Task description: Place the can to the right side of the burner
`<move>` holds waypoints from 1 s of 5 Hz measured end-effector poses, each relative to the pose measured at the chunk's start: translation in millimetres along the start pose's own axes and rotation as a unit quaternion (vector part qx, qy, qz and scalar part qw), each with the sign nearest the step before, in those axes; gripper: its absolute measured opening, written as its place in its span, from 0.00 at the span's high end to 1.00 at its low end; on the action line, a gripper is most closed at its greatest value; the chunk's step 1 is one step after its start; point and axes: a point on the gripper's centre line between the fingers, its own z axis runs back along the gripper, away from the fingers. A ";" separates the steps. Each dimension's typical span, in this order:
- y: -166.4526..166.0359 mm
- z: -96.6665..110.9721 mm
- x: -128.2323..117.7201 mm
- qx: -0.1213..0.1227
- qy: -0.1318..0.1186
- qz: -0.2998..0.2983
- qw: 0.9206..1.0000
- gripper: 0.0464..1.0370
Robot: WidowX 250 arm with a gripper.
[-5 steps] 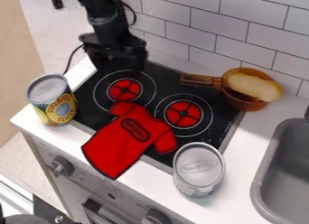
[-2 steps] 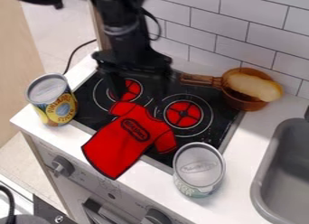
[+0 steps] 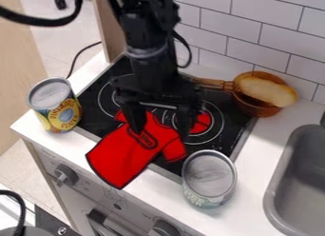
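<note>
Camera high, near, slanting down over stove [image 3: 232, 130] toward wall [image 3: 276, 44].

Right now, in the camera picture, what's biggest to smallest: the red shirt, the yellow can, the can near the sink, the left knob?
1. Red shirt
2. Yellow can and can near the sink: too alike to rank, maybe nearness
3. Left knob

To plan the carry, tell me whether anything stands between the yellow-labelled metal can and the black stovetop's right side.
A red shirt-shaped cloth lies between them, with the black two-fingered end effector above it.
</note>
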 end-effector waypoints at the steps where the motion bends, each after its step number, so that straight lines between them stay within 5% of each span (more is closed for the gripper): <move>1: -16.8 -9.7 -14.8 -0.004 0.020 -0.003 1.000 0.04; 5: -59.6 -66.4 -50.1 -0.031 0.051 -0.043 0.997 0.04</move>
